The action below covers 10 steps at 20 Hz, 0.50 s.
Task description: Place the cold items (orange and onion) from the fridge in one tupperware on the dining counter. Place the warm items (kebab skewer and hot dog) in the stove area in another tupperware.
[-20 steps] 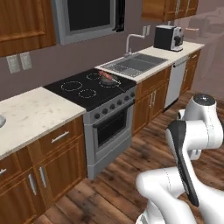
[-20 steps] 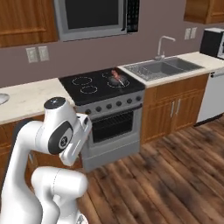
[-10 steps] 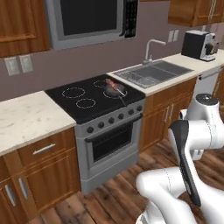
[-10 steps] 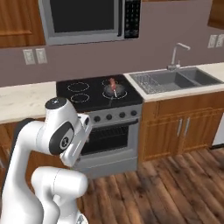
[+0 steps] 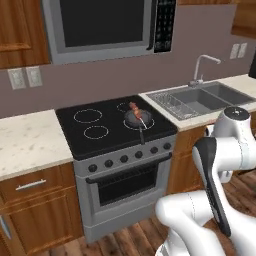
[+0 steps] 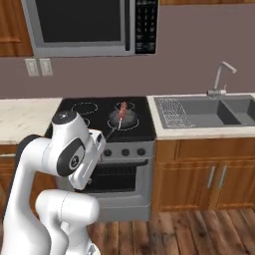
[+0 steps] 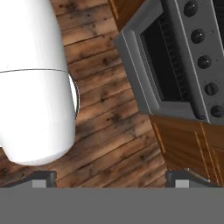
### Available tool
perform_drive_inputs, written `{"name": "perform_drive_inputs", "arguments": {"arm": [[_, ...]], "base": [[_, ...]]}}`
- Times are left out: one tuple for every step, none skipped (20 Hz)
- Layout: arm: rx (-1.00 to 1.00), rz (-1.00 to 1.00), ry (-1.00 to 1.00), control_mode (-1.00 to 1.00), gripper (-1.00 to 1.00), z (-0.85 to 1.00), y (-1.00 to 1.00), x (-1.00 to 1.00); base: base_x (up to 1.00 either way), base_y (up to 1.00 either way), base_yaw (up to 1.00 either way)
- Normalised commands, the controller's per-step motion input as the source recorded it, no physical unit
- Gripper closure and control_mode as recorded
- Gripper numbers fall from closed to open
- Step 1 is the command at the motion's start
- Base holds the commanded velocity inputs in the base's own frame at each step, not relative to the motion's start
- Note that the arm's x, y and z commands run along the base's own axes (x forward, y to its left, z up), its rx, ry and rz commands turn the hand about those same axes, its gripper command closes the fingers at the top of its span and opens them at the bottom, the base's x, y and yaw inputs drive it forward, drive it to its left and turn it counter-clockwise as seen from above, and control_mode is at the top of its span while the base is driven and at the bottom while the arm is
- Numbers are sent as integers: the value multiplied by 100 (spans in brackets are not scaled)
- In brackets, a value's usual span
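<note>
On the stove [image 5: 112, 132], near its front right corner, a small dark pan [image 5: 137, 119] carries the kebab skewer [image 5: 135, 108], reddish chunks on a thin stick. Fingers [image 7: 110, 177] stand wide apart, empty, above the wooden floor [image 7: 105, 109]. Since a second ago the base has driven, bringing stove and sink [image 6: 206, 112] closer and more square-on.

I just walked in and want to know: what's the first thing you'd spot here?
The black stove in the middle, with a small pan on its front right burner holding a kebab skewer. A big microwave hangs above it, and a steel sink sits to its right.
</note>
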Motion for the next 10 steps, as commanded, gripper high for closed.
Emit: {"name": "perform_drive_inputs", "arguments": {"arm": [[0,0,0,100,-100,0,0,0],[0,0,0,100,-100,0,0,0],[0,0,0,100,-100,0,0,0],[0,0,0,100,-100,0,0,0],[0,0,0,100,-100,0,0,0],[0,0,0,100,-100,0,0,0],[0,0,0,100,-100,0,0,0],[0,0,0,100,-100,0,0,0],[0,0,0,100,-100,0,0,0],[0,0,0,100,-100,0,0,0]], "base": [[77,-51,37],[77,-44,34],[77,-41,33],[78,-39,34],[79,-36,34],[77,-32,35],[76,-31,35],[71,-29,36],[64,-31,37],[62,-29,36]]}}
